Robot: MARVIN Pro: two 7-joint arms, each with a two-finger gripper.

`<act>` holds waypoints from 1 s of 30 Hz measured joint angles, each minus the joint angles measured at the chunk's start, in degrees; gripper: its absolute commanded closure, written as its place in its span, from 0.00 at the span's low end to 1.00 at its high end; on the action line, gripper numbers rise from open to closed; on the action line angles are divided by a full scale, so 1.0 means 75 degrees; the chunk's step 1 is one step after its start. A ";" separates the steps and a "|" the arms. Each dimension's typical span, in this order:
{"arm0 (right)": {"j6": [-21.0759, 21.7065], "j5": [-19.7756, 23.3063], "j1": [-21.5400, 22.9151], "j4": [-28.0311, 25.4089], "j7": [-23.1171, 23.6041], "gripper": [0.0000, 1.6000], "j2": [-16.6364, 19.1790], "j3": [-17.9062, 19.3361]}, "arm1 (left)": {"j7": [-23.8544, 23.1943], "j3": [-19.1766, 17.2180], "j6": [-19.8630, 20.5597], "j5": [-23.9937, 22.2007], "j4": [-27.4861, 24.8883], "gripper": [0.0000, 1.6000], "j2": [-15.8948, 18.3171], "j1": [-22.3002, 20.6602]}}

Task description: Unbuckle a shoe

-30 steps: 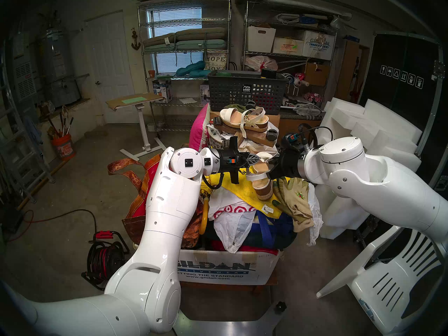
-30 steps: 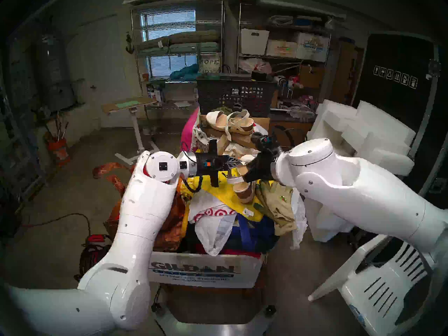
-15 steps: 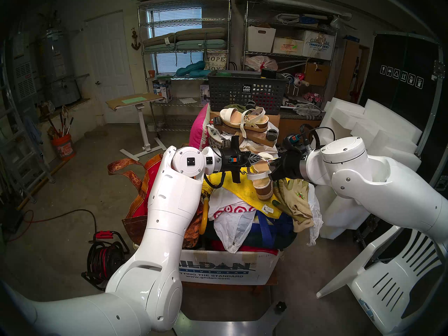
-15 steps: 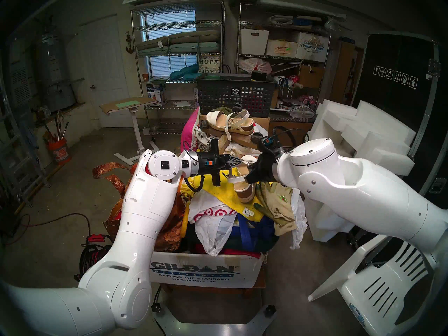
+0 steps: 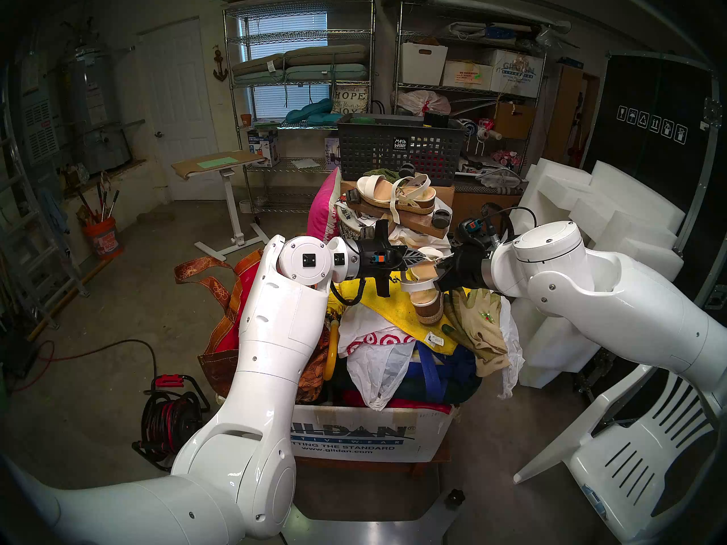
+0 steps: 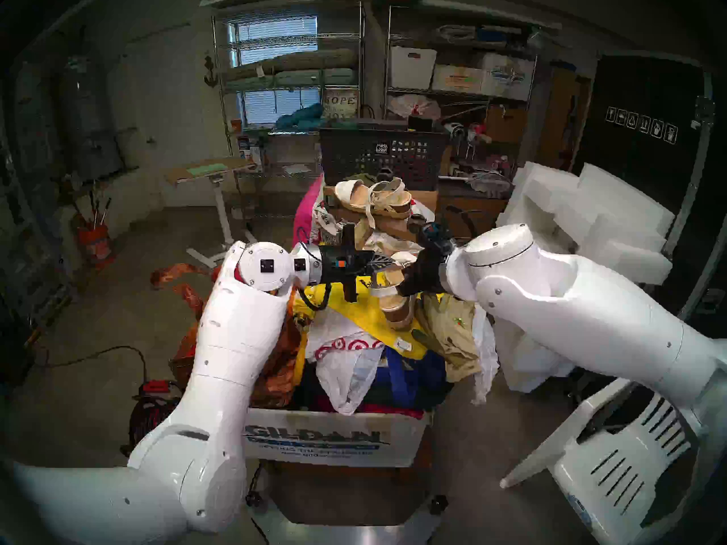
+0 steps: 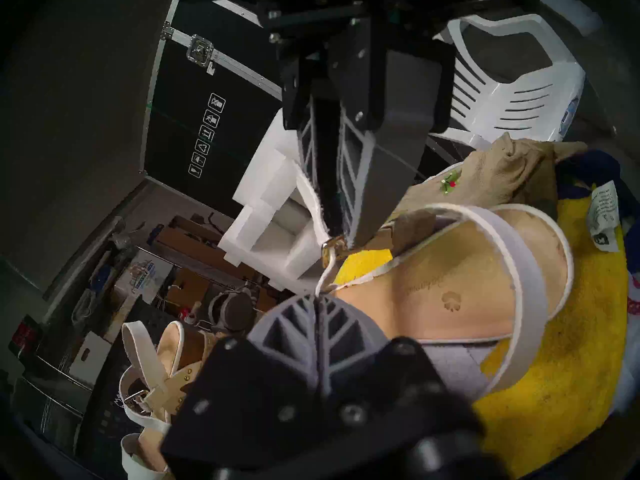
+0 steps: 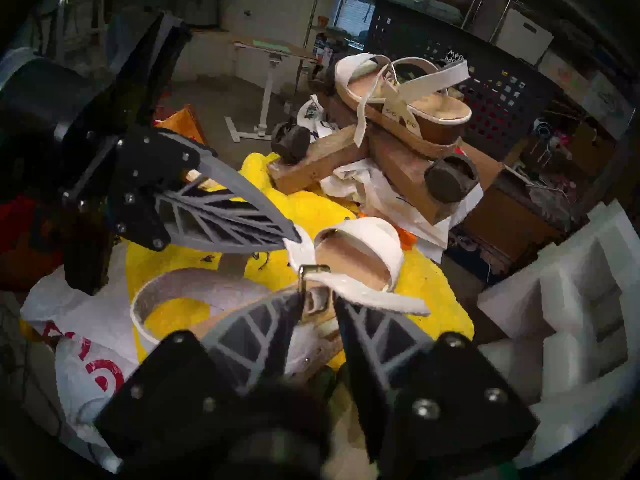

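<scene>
Sandal under work, lying toe-away on a yellow cloth atop the heaped box, its twin sandal resting farther back on a wooden block. Left gripper is pressed together on a thin white strap that runs up to the metal buckle; held thus, the strap is kept taut and the buckle lifted clear of the footbed, presumably to steady it for the opposing arm. Right gripper meets it head-on, its jaws partly spread with the buckle frame between the tips; whether they press on it cannot be told. The free strap end passes through the buckle and lies loose to one side, so the fastening appears not yet released. Opposed grippers let one anchor while the other works the strap.
</scene>
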 measured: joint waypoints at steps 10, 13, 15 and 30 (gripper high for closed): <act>0.0141 -0.0166 0.0000 0.0129 -0.0130 0.61 -0.0217 -0.0033 | -0.0264 -0.0009 0.0058 -0.0101 -0.0245 1.00 -0.0015 0.0119; 0.0162 -0.0196 -0.0003 0.0125 -0.0231 0.80 -0.0276 -0.0038 | -0.0332 -0.0021 0.0080 -0.0129 -0.0320 1.00 -0.0019 0.0161; 0.0181 -0.0207 -0.0005 0.0121 -0.0280 0.92 -0.0303 -0.0041 | -0.0369 -0.0030 0.0090 -0.0149 -0.0357 1.00 -0.0020 0.0180; 0.0322 -0.0167 -0.0093 0.0055 -0.0886 1.00 -0.0466 0.0015 | -0.0458 -0.0114 0.0151 -0.0203 -0.0518 1.00 -0.0046 0.0315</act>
